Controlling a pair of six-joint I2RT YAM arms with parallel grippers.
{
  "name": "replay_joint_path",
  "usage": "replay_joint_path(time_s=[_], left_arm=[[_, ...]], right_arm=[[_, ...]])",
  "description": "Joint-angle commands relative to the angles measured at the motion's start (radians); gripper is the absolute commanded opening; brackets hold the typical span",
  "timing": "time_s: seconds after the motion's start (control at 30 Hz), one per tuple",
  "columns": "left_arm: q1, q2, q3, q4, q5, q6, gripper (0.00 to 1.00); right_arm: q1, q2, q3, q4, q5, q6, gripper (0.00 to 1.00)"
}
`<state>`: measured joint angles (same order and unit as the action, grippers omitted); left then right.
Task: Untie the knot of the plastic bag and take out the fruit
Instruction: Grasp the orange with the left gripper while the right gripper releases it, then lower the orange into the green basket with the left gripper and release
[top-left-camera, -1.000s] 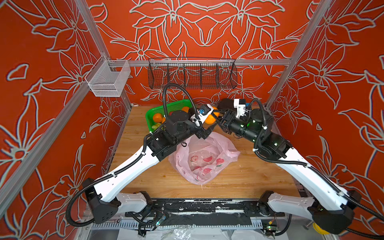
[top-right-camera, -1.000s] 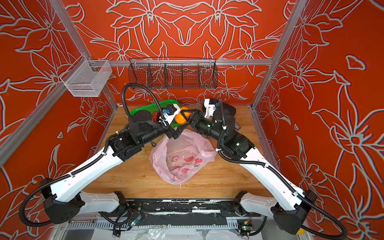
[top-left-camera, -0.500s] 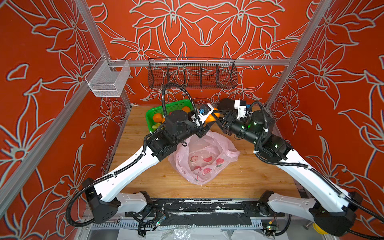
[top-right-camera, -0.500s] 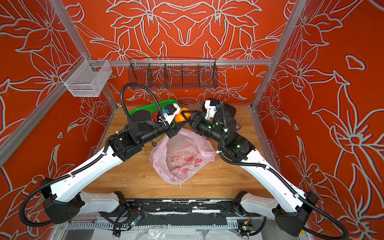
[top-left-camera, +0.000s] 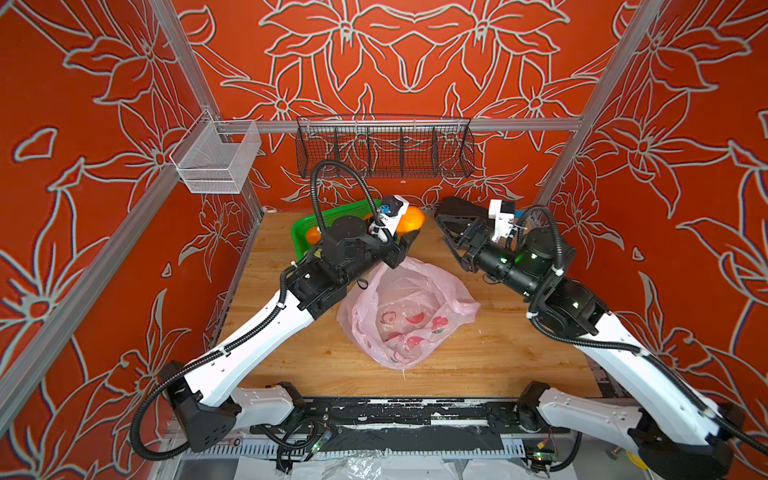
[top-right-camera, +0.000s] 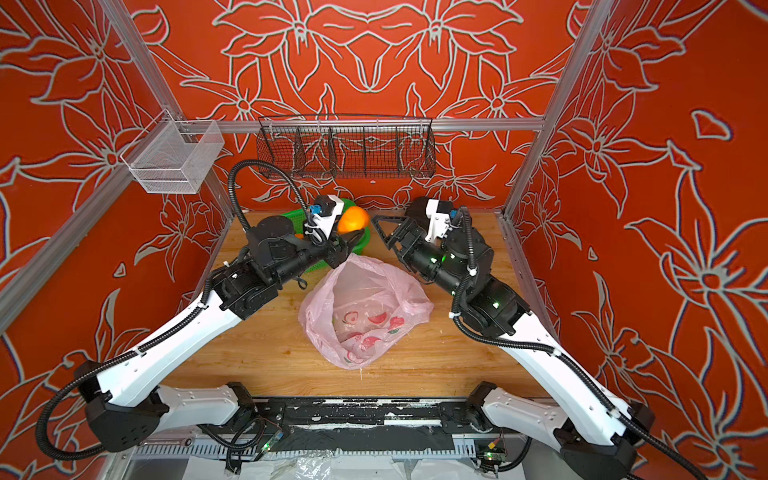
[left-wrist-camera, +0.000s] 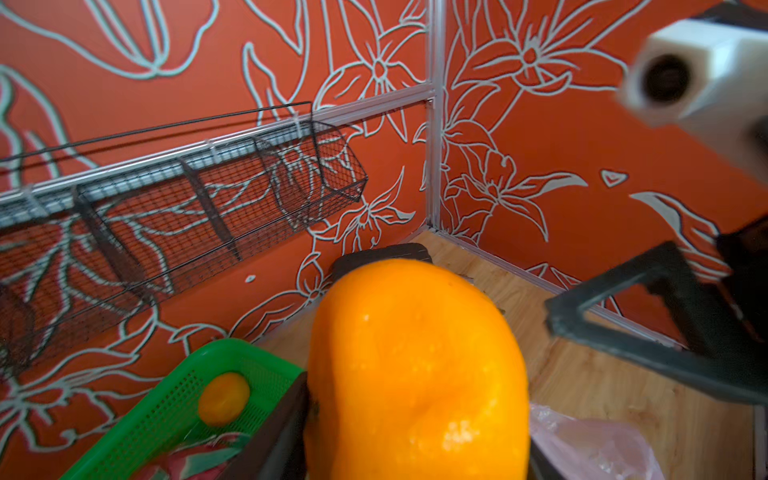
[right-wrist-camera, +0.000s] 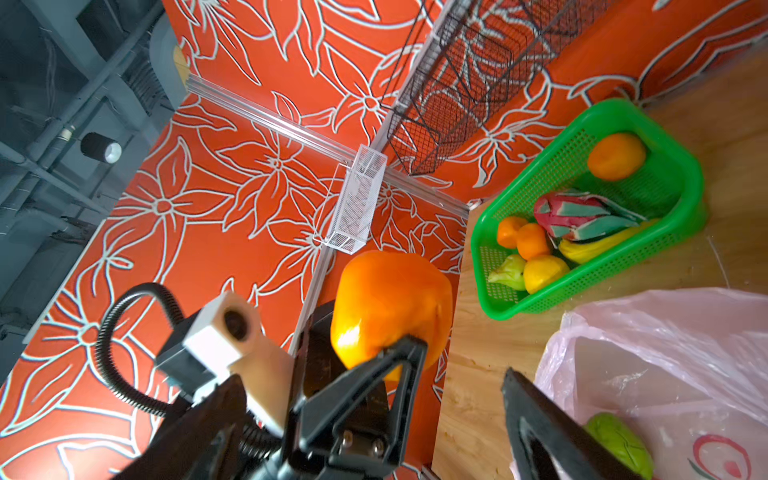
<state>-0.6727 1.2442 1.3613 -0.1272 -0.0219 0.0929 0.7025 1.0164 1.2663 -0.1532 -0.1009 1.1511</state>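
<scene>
So here's what we've got. The left fingers (right-wrist-camera: 318, 357) are clamped about halfway shut on a big orange (top-left-camera: 413, 218), squeezing it from both sides. It hangs in the air right over one end of the green basket (top-left-camera: 303, 226), clear of everything under it.

The right fingers (right-wrist-camera: 536, 424) are spread as wide as we ever see them, with nothing in them. They sit just past that same end of the basket, pointing at the orange, near it but not touching.

The plastic bag (top-left-camera: 407, 316) lies slumped on the worktop (top-left-camera: 478, 353) just beside the basket, on the side toward the arm bases. Its mouth gapes open and faces up. We can't pick out the knot anywhere in these shots. Through the thin pink film the right wrist view shows a knobbly green fruit (right-wrist-camera: 619, 440) inside.

The basket itself holds a lone orange (right-wrist-camera: 617, 156) at one end, then a dragon fruit (right-wrist-camera: 582, 216) and a banana (right-wrist-camera: 598, 247) in the middle. At the other end we see two small oranges (right-wrist-camera: 521, 239), a yellow fruit (right-wrist-camera: 544, 272) and another green one (right-wrist-camera: 509, 272), all bunched together.
</scene>
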Motion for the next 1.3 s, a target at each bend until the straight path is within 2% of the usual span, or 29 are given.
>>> replay_joint_path(time_s=[0.0, 0.3, 0.43, 0.53, 0.8, 1.13, 1.27], left_arm=[[0.089, -0.056, -0.022, -0.004, 0.013, -0.213, 0.55], [0.341, -0.068, -0.057, -0.170, 0.083, -0.586, 0.54], [0.438, -0.017, -0.044, -0.271, 0.143, -0.727, 0.53], [0.488, 0.045, -0.008, -0.358, 0.187, -0.787, 0.53], [0.568, 0.205, 0.062, -0.445, 0.281, -0.874, 0.53], [0.631, 0.431, 0.109, -0.375, 0.418, -0.917, 0.53], [0.636, 0.565, 0.181, -0.314, 0.504, -0.914, 0.53]], right_arm=[[0.000, -0.022, -0.010, -0.024, 0.066, -0.058, 0.97], [-0.001, -0.023, -0.044, -0.006, 0.054, -0.070, 0.97], [-0.001, -0.018, -0.053, -0.005, 0.048, -0.067, 0.97], [-0.002, -0.016, -0.057, -0.009, 0.052, -0.066, 0.97], [-0.001, -0.017, -0.070, -0.042, 0.057, -0.057, 0.97], [-0.002, 0.012, 0.009, -0.191, 0.094, -0.050, 0.97], [-0.001, 0.040, 0.053, -0.261, 0.118, -0.039, 0.97]])
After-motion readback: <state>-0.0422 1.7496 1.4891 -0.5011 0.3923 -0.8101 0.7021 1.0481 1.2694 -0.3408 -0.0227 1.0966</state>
